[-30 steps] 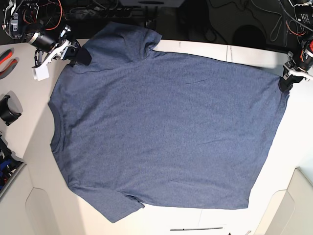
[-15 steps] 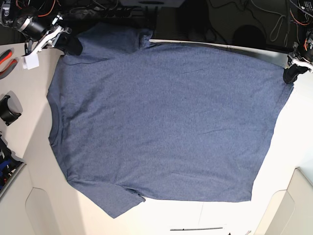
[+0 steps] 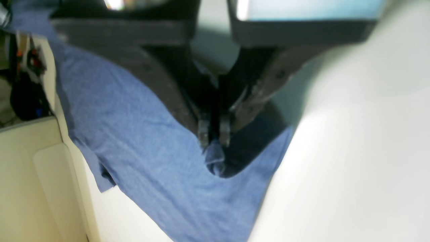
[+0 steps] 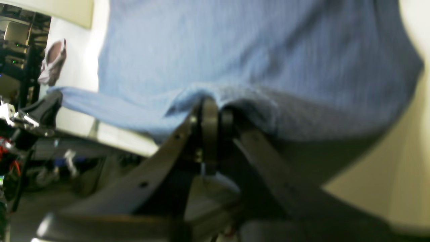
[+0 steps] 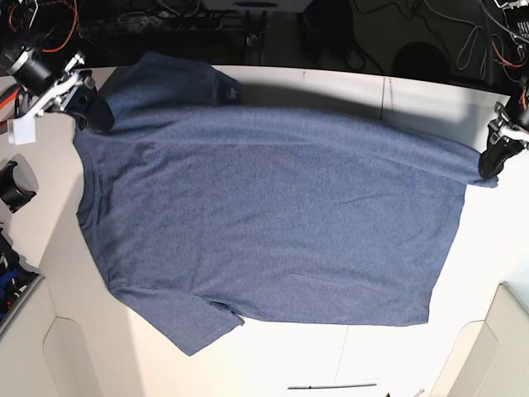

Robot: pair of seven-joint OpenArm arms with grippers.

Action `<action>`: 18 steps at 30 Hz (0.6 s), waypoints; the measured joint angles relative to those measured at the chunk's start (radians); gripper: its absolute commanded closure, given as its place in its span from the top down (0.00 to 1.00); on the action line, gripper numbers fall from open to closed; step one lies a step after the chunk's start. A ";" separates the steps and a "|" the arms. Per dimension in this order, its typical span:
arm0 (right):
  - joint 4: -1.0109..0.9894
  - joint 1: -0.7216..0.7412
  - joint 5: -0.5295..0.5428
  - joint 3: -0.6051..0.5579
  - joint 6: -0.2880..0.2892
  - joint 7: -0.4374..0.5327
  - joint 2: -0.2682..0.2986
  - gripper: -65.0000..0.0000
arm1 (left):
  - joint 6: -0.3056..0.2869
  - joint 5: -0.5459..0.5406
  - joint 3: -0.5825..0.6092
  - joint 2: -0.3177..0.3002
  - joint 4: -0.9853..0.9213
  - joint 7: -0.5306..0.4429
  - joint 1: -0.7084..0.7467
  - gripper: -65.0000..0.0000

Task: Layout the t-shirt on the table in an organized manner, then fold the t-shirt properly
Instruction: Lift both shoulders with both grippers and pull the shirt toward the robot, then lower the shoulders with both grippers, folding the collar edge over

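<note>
The slate-blue t-shirt (image 5: 264, 215) is spread across the white table (image 5: 413, 99), plain side up, its far edge lifted and stretched between both arms. On the base view's right, my left gripper (image 5: 489, 165) is shut on the shirt's corner; the left wrist view shows its fingertips (image 3: 204, 134) pinching a fold of t-shirt (image 3: 144, 144). At the upper left, my right gripper (image 5: 87, 112) is shut on the shoulder area beside the sleeve (image 5: 169, 78). Close up, the right gripper (image 4: 213, 111) clamps a bunched ridge of t-shirt (image 4: 235, 50).
A black round object (image 5: 15, 186) and a tool with red handles sit at the table's left edge. Raised white corner panels (image 5: 504, 347) stand at the near corners. Cables and dark equipment lie beyond the table's far edge.
Both grippers have moved outward and toward the near side, still holding the shirt. The far edge is pulled tauter and lifted, and the shirt has slid a little toward the far edge.
</note>
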 measured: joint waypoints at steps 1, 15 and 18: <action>0.000 0.021 -0.019 -0.005 -0.001 0.003 0.000 0.00 | 0.000 0.023 0.018 0.000 0.000 -0.008 -0.018 0.00; -0.002 0.136 -0.362 -0.173 -0.003 0.209 -0.005 0.00 | 0.100 0.412 0.190 -0.002 0.000 -0.165 -0.177 0.00; -0.026 0.175 -0.428 -0.209 -0.019 0.216 -0.005 0.00 | 0.133 0.447 0.191 -0.003 0.000 -0.188 -0.184 0.00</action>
